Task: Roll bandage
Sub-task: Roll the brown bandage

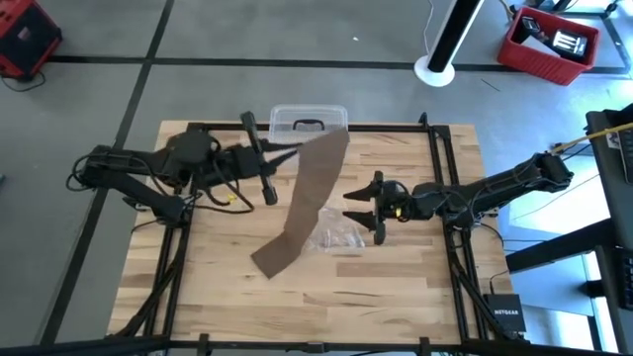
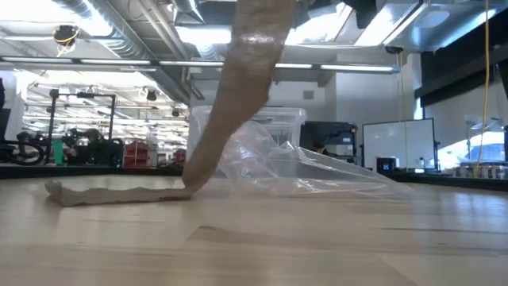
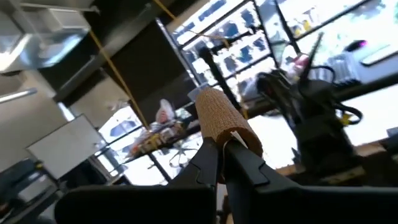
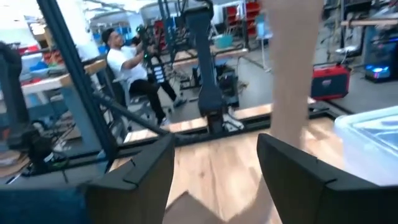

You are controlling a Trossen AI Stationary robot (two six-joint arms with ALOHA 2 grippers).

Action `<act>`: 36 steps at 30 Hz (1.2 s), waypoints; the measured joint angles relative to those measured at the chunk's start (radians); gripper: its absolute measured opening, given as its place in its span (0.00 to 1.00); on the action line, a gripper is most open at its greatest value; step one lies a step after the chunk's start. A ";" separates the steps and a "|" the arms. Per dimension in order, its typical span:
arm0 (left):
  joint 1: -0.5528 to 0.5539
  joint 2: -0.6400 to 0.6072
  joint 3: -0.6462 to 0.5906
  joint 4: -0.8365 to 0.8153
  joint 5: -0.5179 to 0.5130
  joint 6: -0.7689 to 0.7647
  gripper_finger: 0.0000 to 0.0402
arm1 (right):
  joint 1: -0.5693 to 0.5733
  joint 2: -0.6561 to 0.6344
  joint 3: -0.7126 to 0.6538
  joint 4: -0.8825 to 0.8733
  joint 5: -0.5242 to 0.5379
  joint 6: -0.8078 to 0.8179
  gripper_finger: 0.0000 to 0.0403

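The left gripper [image 1: 289,150] is raised above the far-left part of the wooden surface [image 1: 396,287], its fingers [image 3: 239,163] clamped together on the upper end of the bandage [image 1: 309,193]. In the left wrist view that end shows as a short rolled or folded brown bundle pinched between the two dark fingers. From there the bandage hangs down as a long brown strip that slants toward the near side; its lower end lies flat on the surface, as the low view shows, trailing off to one side. Just beside the hanging strip lies a crinkled clear plastic bag [image 1: 334,237], and behind the strip, at the far edge, stands a clear plastic box [image 1: 309,121] with a dark handle. The right gripper [image 1: 364,210] hovers near the bag, right of the bandage, with its fingers spread apart and nothing between them. The right wrist view shows the strip hanging in front of the right gripper, and a seated person [image 4: 134,68] in a white top in the room beyond.
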 joint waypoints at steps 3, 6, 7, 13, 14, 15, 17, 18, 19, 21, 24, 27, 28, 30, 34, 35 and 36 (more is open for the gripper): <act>-0.013 0.004 0.000 0.014 0.016 0.003 0.00 | 0.000 0.021 0.000 0.045 0.038 -0.003 0.58; -0.019 0.003 0.001 0.008 0.035 0.001 0.00 | 0.000 0.046 0.000 0.065 0.098 -0.027 0.58; -0.023 0.002 0.001 -0.005 0.047 0.000 0.00 | 0.000 0.049 0.000 0.060 0.109 -0.052 0.58; -0.036 0.003 0.001 -0.108 0.015 0.005 0.00 | 0.000 -0.064 0.010 -0.045 0.077 -0.131 0.58; -0.036 0.003 0.001 -0.131 0.004 0.001 0.00 | 0.000 -0.091 0.016 -0.080 0.081 -0.135 0.58; -0.036 0.004 0.001 -0.154 0.002 -0.002 0.00 | 0.000 -0.116 0.022 -0.109 0.085 -0.152 0.58; -0.035 0.014 0.001 -0.185 -0.002 -0.012 0.00 | 0.000 -0.159 0.033 -0.149 0.085 -0.192 0.58; -0.035 0.021 0.001 -0.195 -0.002 -0.018 0.00 | 0.000 -0.174 0.039 -0.154 0.083 -0.211 0.58; -0.035 0.026 0.001 -0.203 -0.001 -0.025 0.00 | 0.000 -0.185 0.046 -0.152 0.071 -0.225 0.58; -0.035 0.037 0.001 -0.211 0.003 -0.042 0.00 | 0.000 -0.191 0.057 -0.150 0.060 -0.240 0.58; -0.036 0.052 0.001 -0.234 0.016 -0.067 0.00 | 0.000 -0.188 0.060 -0.161 0.058 -0.287 0.58; -0.035 0.073 0.001 -0.256 0.079 -0.112 0.00 | 0.000 -0.176 0.062 -0.134 0.058 -0.342 0.58; -0.035 0.079 0.001 -0.258 0.091 -0.122 0.00 | 0.000 -0.171 0.062 -0.123 0.057 -0.356 0.58; -0.035 0.092 0.001 -0.251 0.098 -0.125 0.00 | 0.000 -0.165 0.062 -0.120 0.024 -0.374 0.58; -0.029 0.102 0.001 -0.232 0.097 -0.130 0.00 | 0.000 -0.146 0.063 -0.108 -0.049 -0.382 0.58; -0.027 0.103 0.001 -0.222 0.095 -0.130 0.00 | 0.000 -0.140 0.062 -0.107 -0.052 -0.383 0.58; -0.026 0.104 0.001 -0.218 0.096 -0.129 0.00 | 0.001 -0.135 0.062 -0.101 -0.050 -0.386 0.58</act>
